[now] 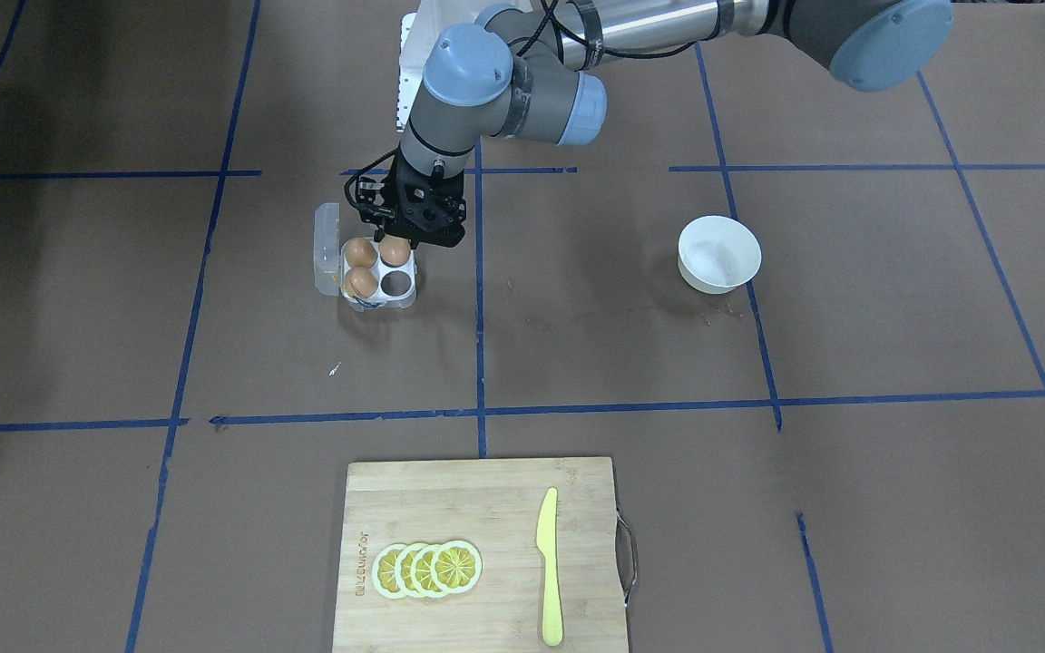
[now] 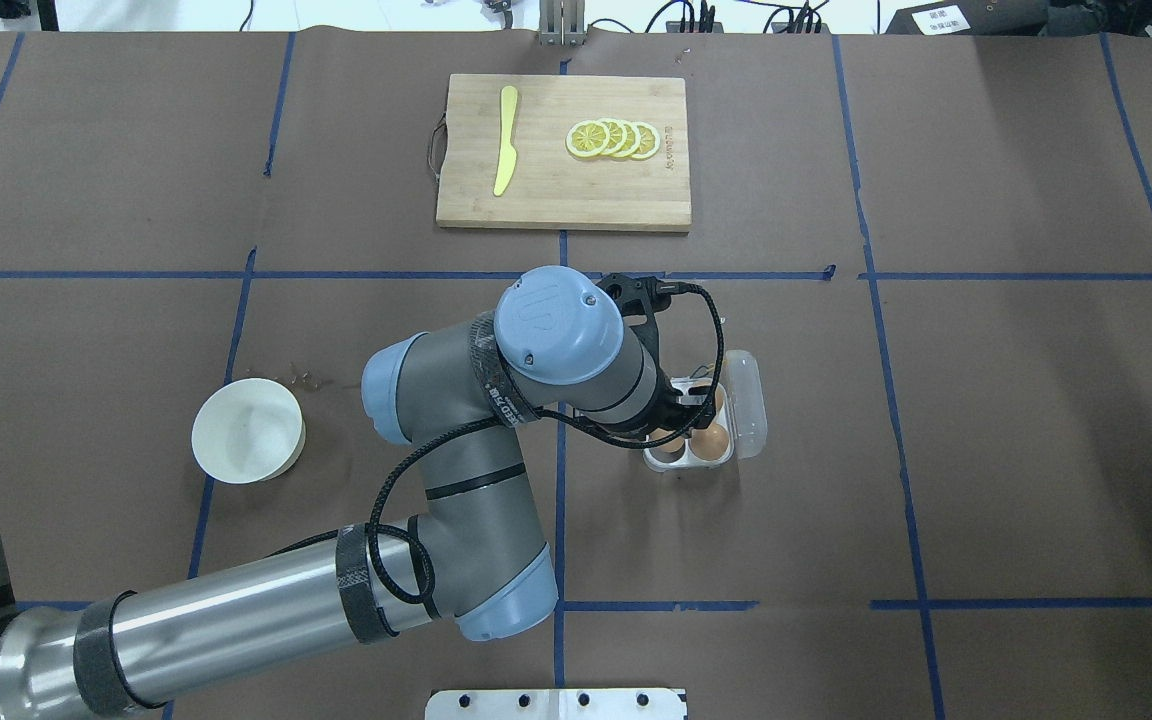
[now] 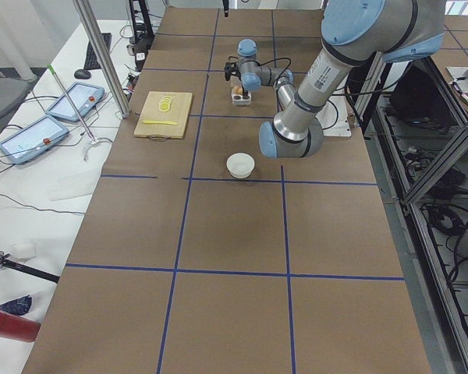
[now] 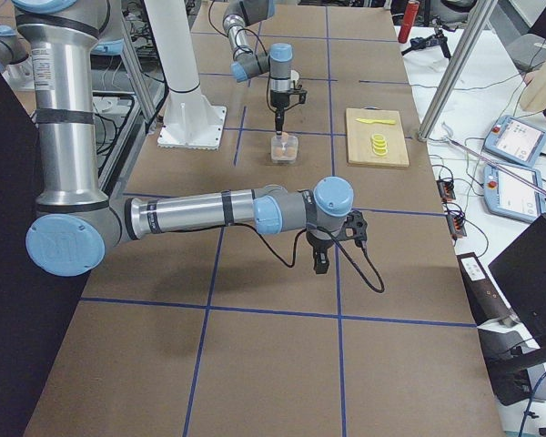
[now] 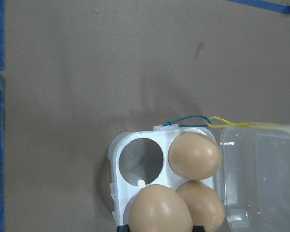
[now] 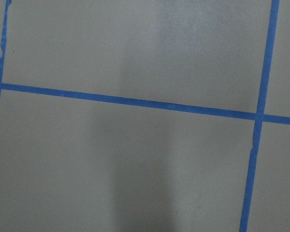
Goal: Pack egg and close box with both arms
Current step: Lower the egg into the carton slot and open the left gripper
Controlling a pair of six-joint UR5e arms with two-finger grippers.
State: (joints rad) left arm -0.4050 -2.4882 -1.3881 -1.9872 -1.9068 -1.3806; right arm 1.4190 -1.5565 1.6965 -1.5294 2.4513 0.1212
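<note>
Now left fingers (image 5: 123, 228) clamp the egg (image 5: 159, 210) over a free cell of the box (image 5: 117, 164), lid (image 5: 261, 174) open for loading; right fingers (image 4: 320, 265) can't be judged.

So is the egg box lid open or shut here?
Open: the lid lies folded out flat beside the box, and the cells are uncovered, with one cell empty.
</note>
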